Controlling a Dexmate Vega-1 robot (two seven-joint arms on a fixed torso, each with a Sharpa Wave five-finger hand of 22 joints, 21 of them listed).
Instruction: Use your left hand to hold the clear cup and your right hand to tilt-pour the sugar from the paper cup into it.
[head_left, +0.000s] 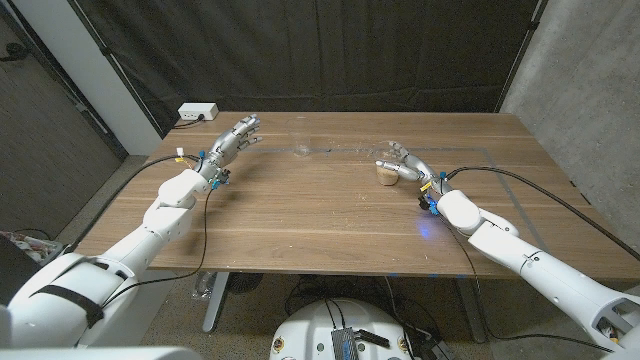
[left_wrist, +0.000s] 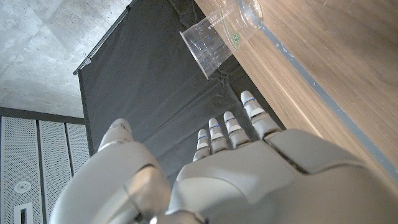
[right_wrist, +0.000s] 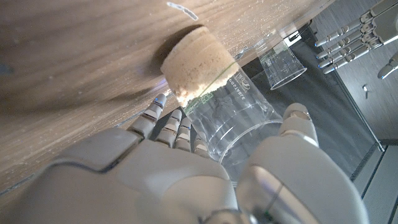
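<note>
An empty clear cup (head_left: 299, 145) stands upright on the wooden table (head_left: 300, 220) near its far edge; it shows in the left wrist view as the clear cup (left_wrist: 208, 46) and in the right wrist view as the clear cup (right_wrist: 283, 62). My left hand (head_left: 235, 135) hovers to its left, apart from it, and the left hand (left_wrist: 236, 168) has its fingers straight and holds nothing. A see-through cup with tan sugar (head_left: 387, 172) stands right of centre. My right hand (head_left: 403, 165) is open around it, and the sugar cup (right_wrist: 224, 112) sits between the right hand's fingers (right_wrist: 168, 121) and thumb.
A white power strip (head_left: 197, 112) lies at the table's far left corner. A black curtain hangs behind the table. Cables trail from both wrists across the tabletop. Bare wood spreads between the two cups and toward the near edge.
</note>
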